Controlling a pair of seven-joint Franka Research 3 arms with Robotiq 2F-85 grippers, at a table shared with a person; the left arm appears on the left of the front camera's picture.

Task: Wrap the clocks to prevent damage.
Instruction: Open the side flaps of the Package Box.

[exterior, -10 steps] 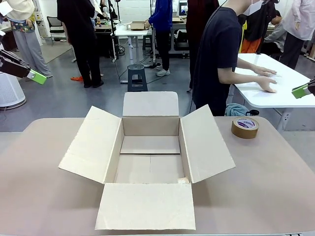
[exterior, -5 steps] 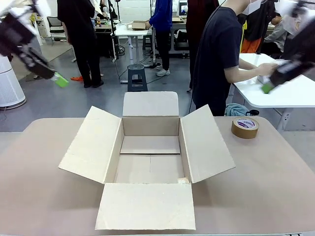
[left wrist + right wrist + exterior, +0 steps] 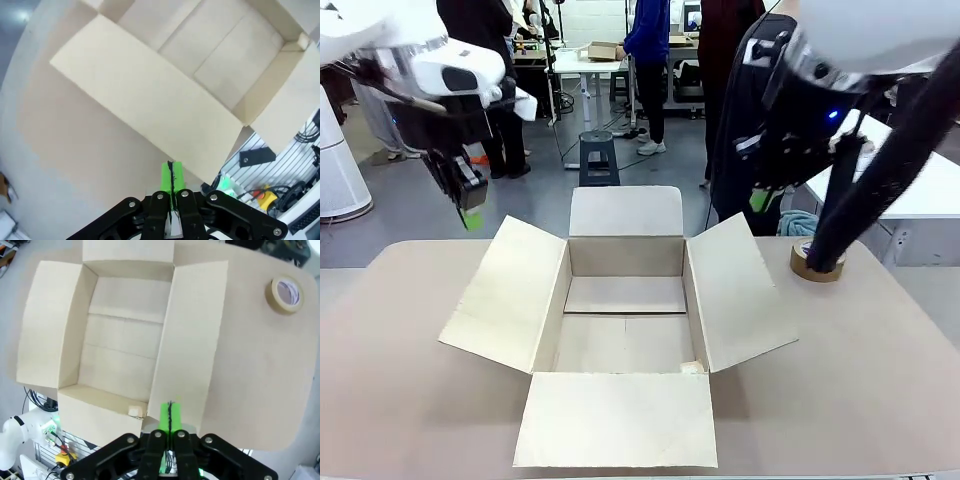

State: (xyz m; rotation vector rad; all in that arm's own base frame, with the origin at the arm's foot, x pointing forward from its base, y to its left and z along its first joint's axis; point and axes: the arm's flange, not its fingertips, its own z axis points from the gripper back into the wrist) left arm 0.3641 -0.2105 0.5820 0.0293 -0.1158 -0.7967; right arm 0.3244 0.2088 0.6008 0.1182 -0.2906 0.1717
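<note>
Both pinched closed, empty: left hand (image 3: pixel 472 216), right hand (image 3: pixel 759 199), above cardboard box (image 3: pixel 506 296).

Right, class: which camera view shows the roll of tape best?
The right wrist view: the tape roll lies whole, seen from above. In the front view the right arm covers part of it. The left wrist view faces the box.

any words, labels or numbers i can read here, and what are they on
No text here reads clearly.
tape roll: a label in its core with purple print, too small and blurred to read.
cardboard box: plain, no print on the flaps or the inside faces that show.
</note>
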